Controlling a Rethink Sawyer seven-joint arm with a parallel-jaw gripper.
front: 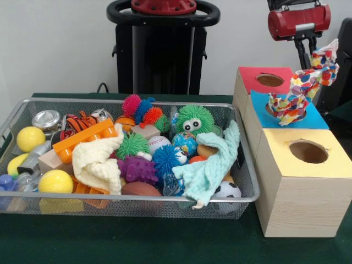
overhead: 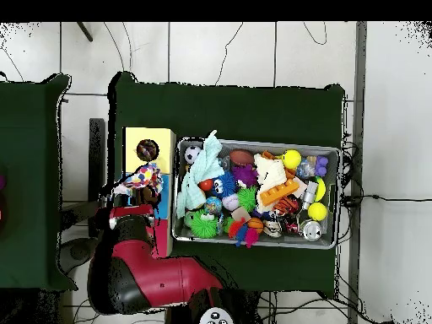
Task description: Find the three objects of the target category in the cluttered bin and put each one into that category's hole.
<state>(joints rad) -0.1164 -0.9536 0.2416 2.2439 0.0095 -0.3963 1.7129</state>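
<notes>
My gripper (front: 306,67) hangs at the right, above the boxes, shut on a white cloth printed with coloured dots (front: 301,88). The cloth dangles down and its lower end rests at the blue-faced box's hole (front: 273,110). In the overhead view this cloth (overhead: 142,175) lies just beside the yellow-faced box. The yellow-faced box's round hole (front: 308,152) (overhead: 148,150) is open and unobstructed, nearer the camera than the cloth. The wire-mesh bin (front: 132,100) (overhead: 253,142) is full of toys. No other dot-printed cloth shows in it.
A mint-green cloth (front: 209,165) drapes over the bin's right front rim and a cream-yellow cloth (front: 99,159) lies at its middle left. The red-faced box (front: 254,73) stands behind the blue one. Spiky balls, yellow balls and an orange brick fill the bin.
</notes>
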